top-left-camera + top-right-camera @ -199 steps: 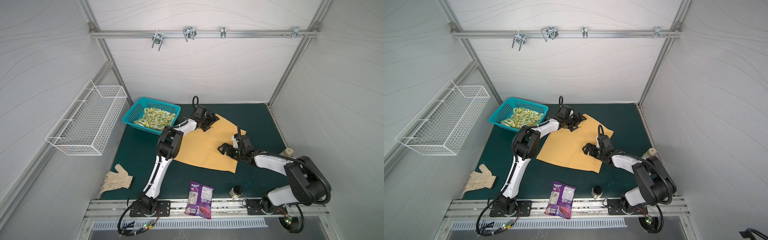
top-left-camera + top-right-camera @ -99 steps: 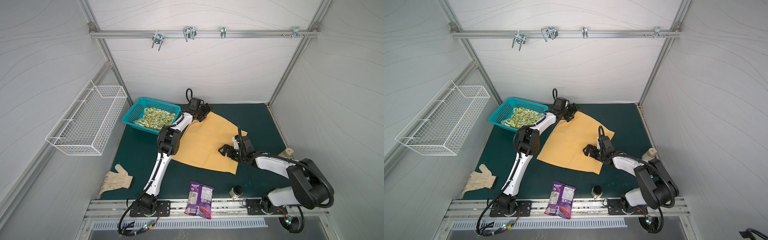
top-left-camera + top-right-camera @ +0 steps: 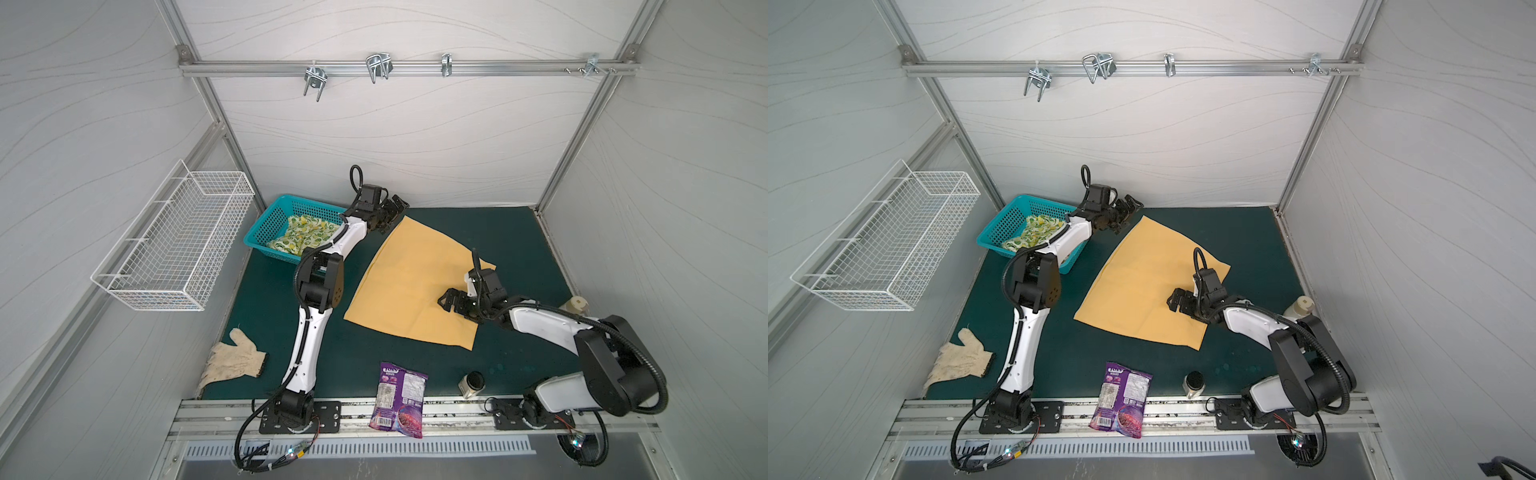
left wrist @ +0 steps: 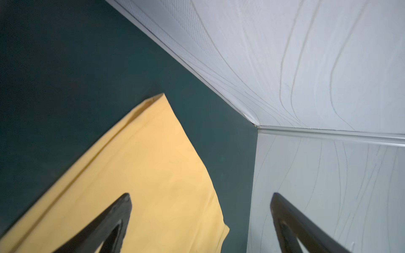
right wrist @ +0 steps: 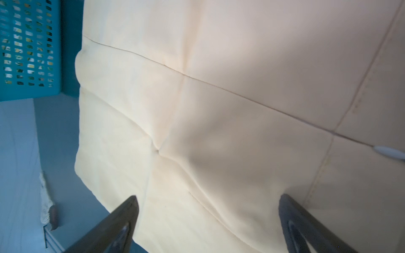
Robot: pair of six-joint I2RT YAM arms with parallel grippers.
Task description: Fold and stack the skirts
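Read a top view from its left edge. A white wire basket hangs on the wall at centre left. Below it, at lower left, a cloth work glove lies on the green mat. Right of the wire basket, a teal plastic basket sits at the mat's upper-left corner. The lemon-print skirt lies crumpled inside it.

Locate the left gripper just right of the teal basket, at the upper tip of the mustard-yellow skirt. Its jaws stand wide apart and hold nothing, as the left wrist view confirms. You cannot tell whether it touches the cloth.

The mustard-yellow skirt lies spread flat at frame centre, creased but unfolded. Below it, at bottom centre, a purple snack bag straddles the mat's front edge.

The right gripper is over the right part of the mustard-yellow skirt, jaws spread and empty. A small dark-lidded jar stands at lower right of centre. A cream bottle sits at the mat's right edge.
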